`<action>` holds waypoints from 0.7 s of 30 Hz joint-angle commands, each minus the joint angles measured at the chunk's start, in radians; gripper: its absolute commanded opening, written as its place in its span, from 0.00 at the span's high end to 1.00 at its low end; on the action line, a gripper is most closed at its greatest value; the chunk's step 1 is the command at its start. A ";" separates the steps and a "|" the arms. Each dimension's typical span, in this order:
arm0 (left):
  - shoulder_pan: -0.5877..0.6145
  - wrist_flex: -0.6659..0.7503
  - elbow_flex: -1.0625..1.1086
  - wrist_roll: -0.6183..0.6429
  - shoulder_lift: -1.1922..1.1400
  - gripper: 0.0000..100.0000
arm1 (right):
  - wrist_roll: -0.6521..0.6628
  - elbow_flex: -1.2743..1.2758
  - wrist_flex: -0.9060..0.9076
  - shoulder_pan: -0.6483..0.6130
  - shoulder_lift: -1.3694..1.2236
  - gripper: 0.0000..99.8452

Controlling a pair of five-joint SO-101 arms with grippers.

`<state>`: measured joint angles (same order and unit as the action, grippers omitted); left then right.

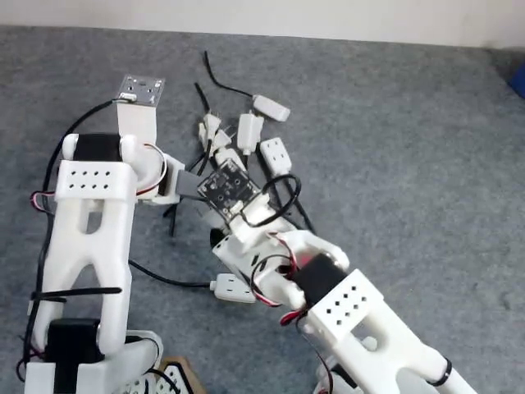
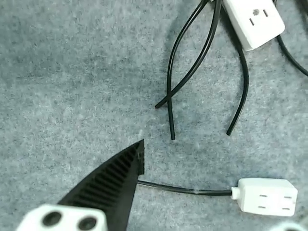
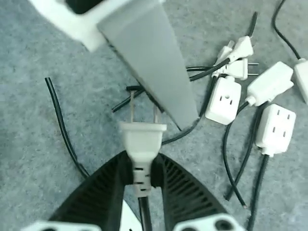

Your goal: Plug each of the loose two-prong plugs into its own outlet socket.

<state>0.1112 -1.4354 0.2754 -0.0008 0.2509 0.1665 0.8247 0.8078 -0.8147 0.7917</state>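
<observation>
My right gripper (image 3: pixel 142 166) is shut on a white two-prong plug (image 3: pixel 142 138), prongs pointing away from the wrist and its black cord running back between the fingers. Just beyond the prongs hangs a grey wedge-shaped finger (image 3: pixel 154 67) of the other arm. My left gripper (image 1: pixel 187 185) is open over bare carpet, with one black finger (image 2: pixel 115 185) in its wrist view. A white outlet socket (image 2: pixel 265 195) on a black cord lies beside that finger. More sockets (image 3: pixel 224 98) (image 3: pixel 275 123) and loose plugs (image 3: pixel 237 50) (image 3: pixel 270 83) lie in a cluster past the held plug.
Loose black cord ends (image 2: pixel 171 103) cross the grey carpet (image 1: pixel 410 139). Another socket (image 2: pixel 254 18) lies farther off. In the high view the cluster of plugs (image 1: pixel 248 127) and a socket (image 1: pixel 276 154) lies beyond both wrists, and one socket (image 1: pixel 232 287) rests beside the right arm.
</observation>
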 commanded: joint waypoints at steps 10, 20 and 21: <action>0.004 0.009 0.039 -0.005 0.002 0.49 | 0.025 -0.153 0.051 0.065 -0.074 0.99; 0.045 0.038 0.036 -0.005 -0.001 0.49 | 0.031 -0.154 0.088 0.067 -0.168 0.99; 0.056 0.038 0.036 -0.005 -0.002 0.49 | 0.031 -0.154 0.094 0.067 -0.170 0.99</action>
<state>0.1297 -1.4078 0.3184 0.0008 0.2493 0.1864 0.7327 0.8846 -0.7795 0.6199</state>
